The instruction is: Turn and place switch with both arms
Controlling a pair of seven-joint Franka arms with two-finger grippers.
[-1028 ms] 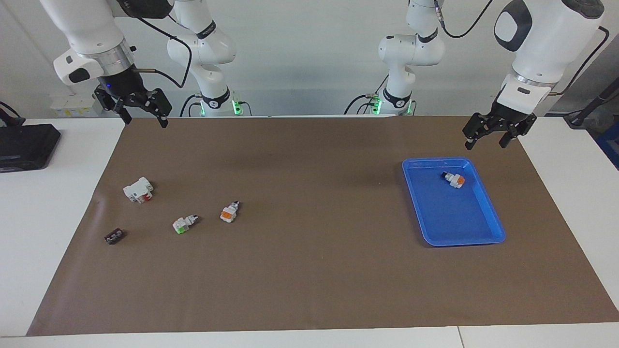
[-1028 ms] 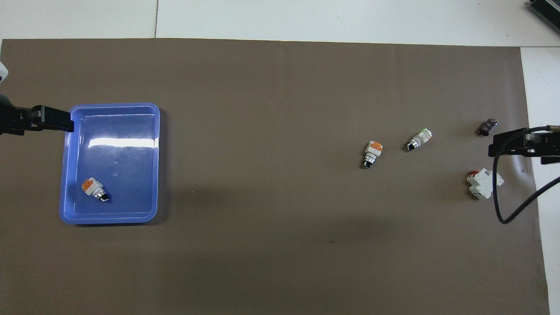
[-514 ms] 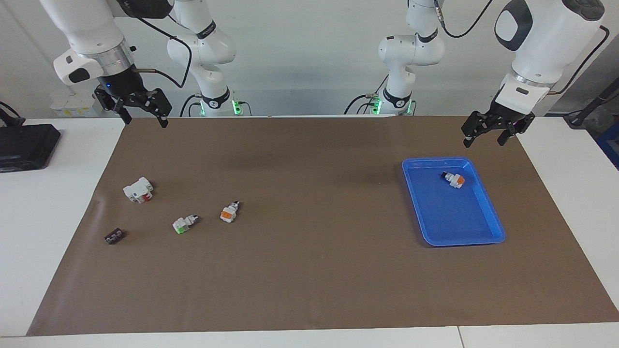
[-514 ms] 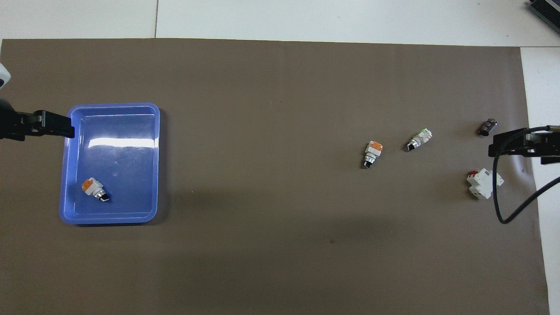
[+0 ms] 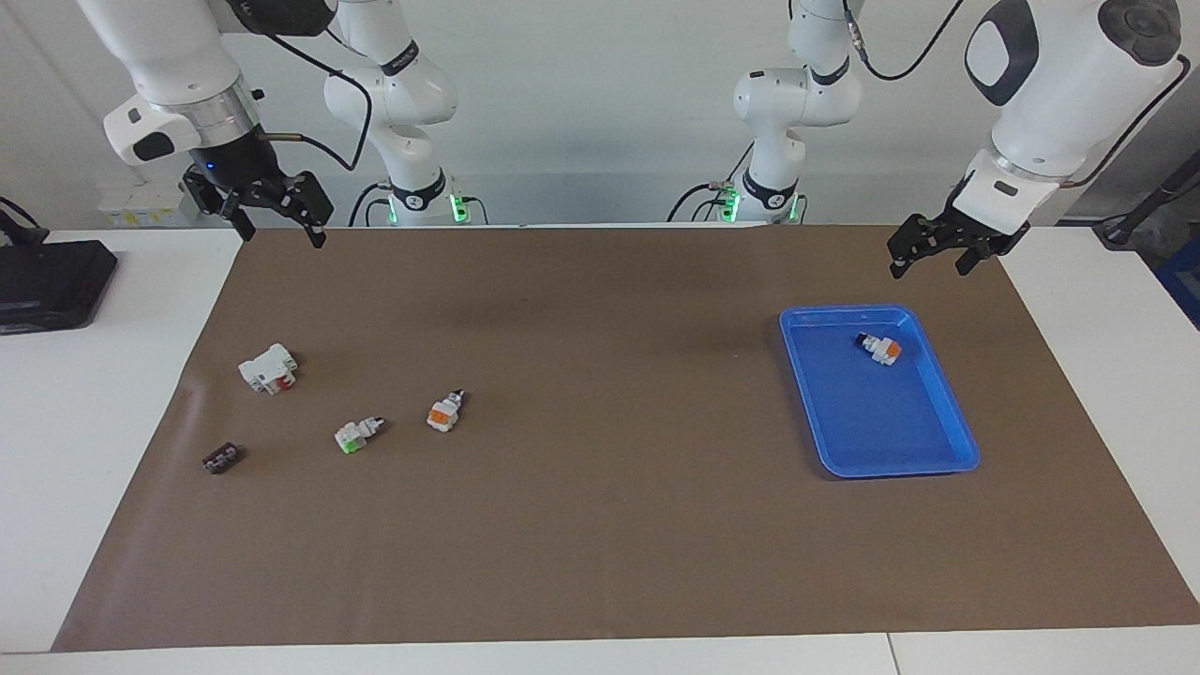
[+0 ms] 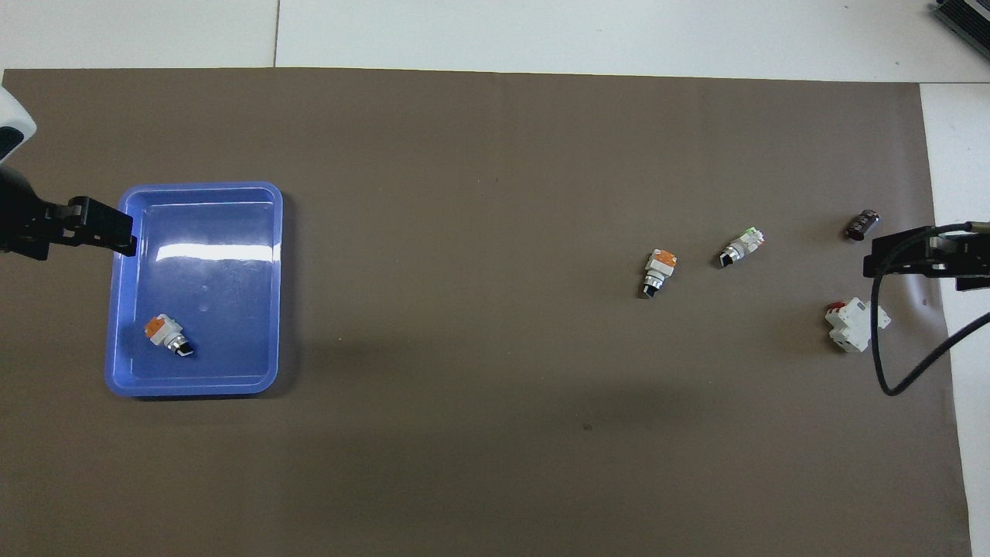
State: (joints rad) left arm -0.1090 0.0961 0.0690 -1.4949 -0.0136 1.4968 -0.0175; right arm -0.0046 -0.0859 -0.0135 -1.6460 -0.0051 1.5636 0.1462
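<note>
Two small white switches lie on the brown mat toward the right arm's end: one with an orange face (image 5: 443, 412) (image 6: 658, 271), and beside it one with a green face (image 5: 357, 434) (image 6: 741, 247). A third orange-faced switch (image 5: 880, 348) (image 6: 166, 334) lies in the blue tray (image 5: 872, 427) (image 6: 220, 309) toward the left arm's end. My left gripper (image 5: 928, 264) hangs open in the air over the mat, by the tray. My right gripper (image 5: 281, 232) hangs open and empty over the mat toward its own end.
A larger white block with a red part (image 5: 268, 367) (image 6: 855, 323) and a tiny dark strip (image 5: 221, 457) (image 6: 862, 224) lie on the mat near the two switches. A black box (image 5: 47, 281) sits off the mat on the white table.
My left gripper has drifted a little toward the middle of the table, still open. The right arm and all the objects have stayed put.
</note>
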